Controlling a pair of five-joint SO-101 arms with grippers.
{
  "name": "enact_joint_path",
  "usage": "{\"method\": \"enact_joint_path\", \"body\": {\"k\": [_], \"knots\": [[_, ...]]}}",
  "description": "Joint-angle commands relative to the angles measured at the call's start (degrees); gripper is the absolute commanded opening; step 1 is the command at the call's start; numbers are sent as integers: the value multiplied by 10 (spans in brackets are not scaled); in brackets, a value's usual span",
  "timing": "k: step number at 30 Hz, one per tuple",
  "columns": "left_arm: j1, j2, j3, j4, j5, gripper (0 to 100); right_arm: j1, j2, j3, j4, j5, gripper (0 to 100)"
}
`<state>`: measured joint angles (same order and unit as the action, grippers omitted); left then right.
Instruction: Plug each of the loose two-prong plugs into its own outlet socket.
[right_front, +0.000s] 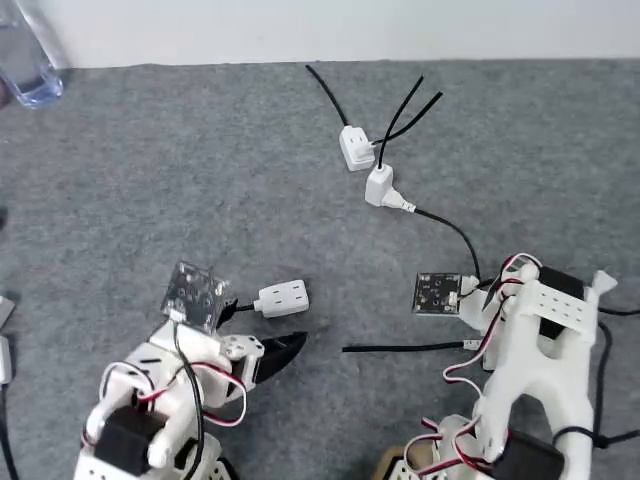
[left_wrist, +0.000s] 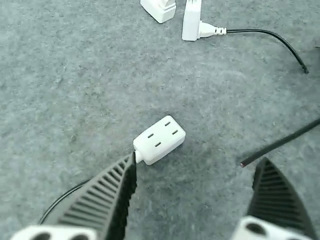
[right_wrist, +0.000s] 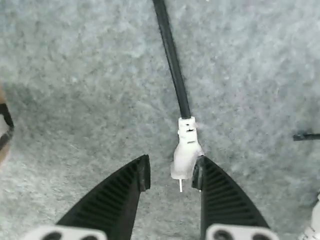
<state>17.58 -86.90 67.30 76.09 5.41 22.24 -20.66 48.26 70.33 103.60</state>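
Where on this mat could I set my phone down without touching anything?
Widest bare patch: far left of the mat, bordered by the bottle, the plugged socket and the loose socket. Crowded: the right side, crossed by cords.

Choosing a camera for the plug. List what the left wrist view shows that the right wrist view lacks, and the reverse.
Left wrist view: a white outlet socket beside one finger of the open left hand, two more white fittings farther off. Right wrist view: a two-prong plug between the fingers of the open right hand. Both: grey table surface, black cable.
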Motion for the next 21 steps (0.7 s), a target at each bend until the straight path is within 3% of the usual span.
{"method": "enact_joint_path", "body": {"k": [1,6,15,18,21], "knots": [[-2,148,-95,-1,-1,352,5,-15,-4,-7,28,147],[1,272,-128,-25,21,352,5,-14,7,-9,65,147],[-2,286,-98,-57,18,352,5,-14,103,-144,78,104],[-4,285,-29,-117,18,352,4,-14,105,-145,78,6],[-23,282,44,-199,18,352,6,-15,105,-145,76,14]]}}
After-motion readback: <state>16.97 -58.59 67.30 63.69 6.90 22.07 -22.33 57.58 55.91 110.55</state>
